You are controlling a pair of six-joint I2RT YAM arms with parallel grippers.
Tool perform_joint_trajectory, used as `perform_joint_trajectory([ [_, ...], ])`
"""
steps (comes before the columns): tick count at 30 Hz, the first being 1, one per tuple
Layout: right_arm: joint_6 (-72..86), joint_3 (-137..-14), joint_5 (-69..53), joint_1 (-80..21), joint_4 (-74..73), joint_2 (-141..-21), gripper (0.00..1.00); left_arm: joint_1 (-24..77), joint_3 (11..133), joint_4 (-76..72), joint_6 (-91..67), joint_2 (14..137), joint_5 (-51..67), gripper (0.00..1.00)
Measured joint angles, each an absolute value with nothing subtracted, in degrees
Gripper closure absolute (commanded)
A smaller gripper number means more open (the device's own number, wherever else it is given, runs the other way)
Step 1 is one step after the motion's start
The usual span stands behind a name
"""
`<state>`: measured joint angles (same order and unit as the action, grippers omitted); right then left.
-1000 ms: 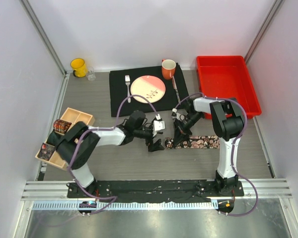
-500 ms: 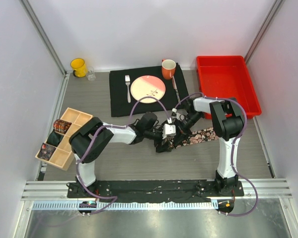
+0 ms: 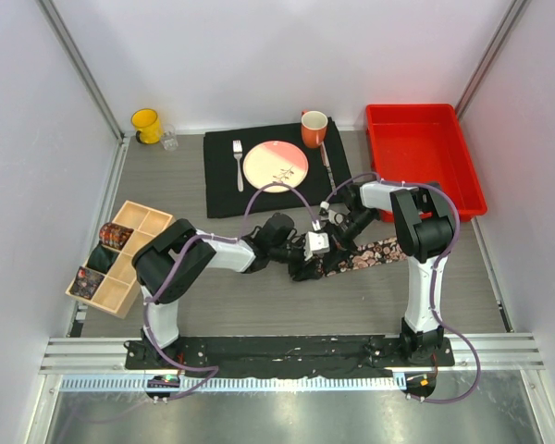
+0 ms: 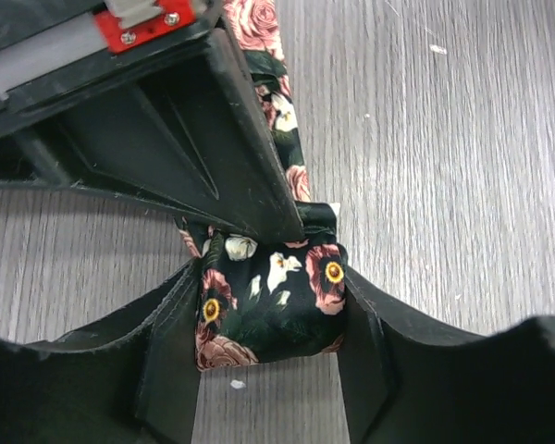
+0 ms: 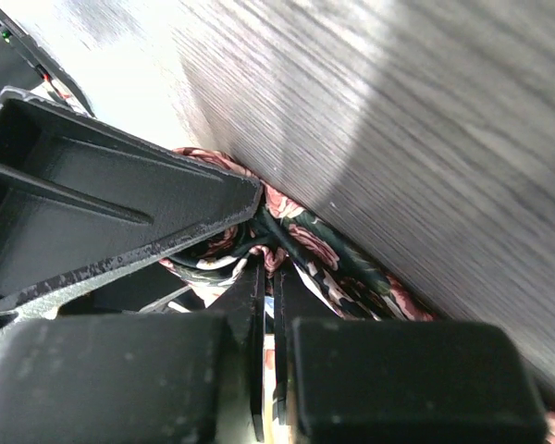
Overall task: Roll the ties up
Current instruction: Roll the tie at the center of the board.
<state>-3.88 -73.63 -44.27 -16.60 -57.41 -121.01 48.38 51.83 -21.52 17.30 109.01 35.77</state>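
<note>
A black floral tie point(image 3: 375, 252) lies as a strip across the table's middle, slanting up to the right. Its left end is a small roll point(image 4: 270, 305). My left gripper point(image 4: 270, 277) is closing on that roll, one finger point(image 4: 166, 342) at each side. My right gripper point(image 5: 270, 276) is shut on the tie's fabric point(image 5: 314, 245) just above the roll, and one of its black fingers point(image 4: 194, 139) fills the top of the left wrist view. In the top view the left gripper point(image 3: 305, 268) and right gripper point(image 3: 331, 248) meet at the tie's left end.
A wooden compartment box point(image 3: 143, 222) at the left holds coiled ties point(image 3: 116, 235). A black placemat point(image 3: 222, 185) at the back carries a plate point(image 3: 276, 165) and an orange mug point(image 3: 314, 128). A red bin point(image 3: 421, 157) stands back right, a yellow mug point(image 3: 146, 123) back left.
My left arm has moved right to the tie's rolled end and its jaws are closing on it. The strip has swung to slant up-right. The right gripper kept its grip.
</note>
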Motion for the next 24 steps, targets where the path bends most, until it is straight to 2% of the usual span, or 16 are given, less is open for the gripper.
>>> perform_joint_trajectory([
  [2, -3.5, -73.6, -44.3, -16.6, -57.2, -121.0, 0.99, 48.4, 50.8, -23.7, 15.0, 109.0, 35.5, 0.56],
  [5, -2.8, -73.4, -44.4, -16.6, -56.6, -120.8, 0.99, 48.4, 49.5, -26.5, 12.4, 109.0, 35.0, 0.69],
  [6, -2.6, -73.3, -44.4, -16.6, -56.5, -120.7, 0.94, 48.4, 49.2, -27.1, 12.2, 108.9, 34.9, 0.75],
  [8, -2.2, -73.3, -44.4, -16.6, -56.4, -120.6, 0.88, 48.4, 48.3, -28.0, 12.4, 108.5, 34.5, 0.82],
  [9, -2.0, -73.3, -44.6, -16.6, -56.4, -120.6, 0.82, 48.4, 48.0, -28.1, 12.3, 108.3, 34.1, 0.83],
  [12, -1.4, -73.4, -44.9, -15.8, -56.2, -120.4, 0.78, 48.4, 47.0, -28.4, 13.0, 107.4, 33.3, 0.86],
  [24, -0.5, -73.0, -41.7, -10.8, -54.5, -119.5, 0.80, 48.3, 45.4, -28.3, 15.9, 106.0, 32.5, 0.85],
])
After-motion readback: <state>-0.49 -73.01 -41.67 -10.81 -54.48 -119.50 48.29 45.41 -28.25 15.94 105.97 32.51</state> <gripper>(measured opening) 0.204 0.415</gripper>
